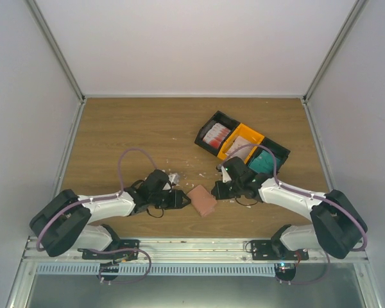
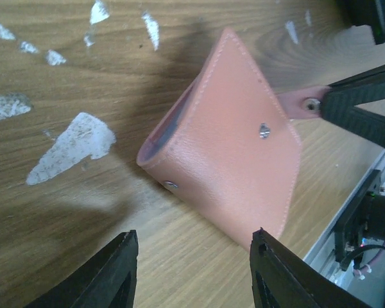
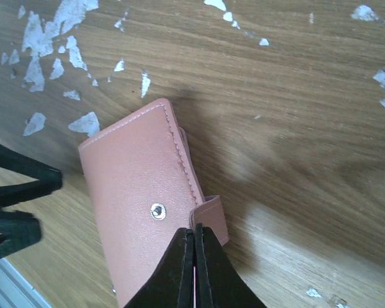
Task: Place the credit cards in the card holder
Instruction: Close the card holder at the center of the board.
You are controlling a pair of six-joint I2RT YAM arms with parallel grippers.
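Seen from above, a wooden table (image 1: pixel 128 135) holds the salmon-brown card holder (image 1: pixel 201 199) near its front edge, toward six o'clock, between two robot arms. The right gripper (image 3: pixel 194 234) is pinched closed on the holder's snap tab, seemingly to peel the flap back and open the wallet. The left gripper (image 2: pixel 194 234) hovers with its fingers spread wide, just beside the holder's opposite edge and gripping nothing, probably placed to steady the body. The holder looks folded, its mouth barely parted. The credit cards (image 1: pixel 216 135) lie in a row of black and orange bins (image 1: pixel 253 130) at two o'clock from the holder, close to the right arm. White scraps (image 2: pixel 70 147) fleck the wood.
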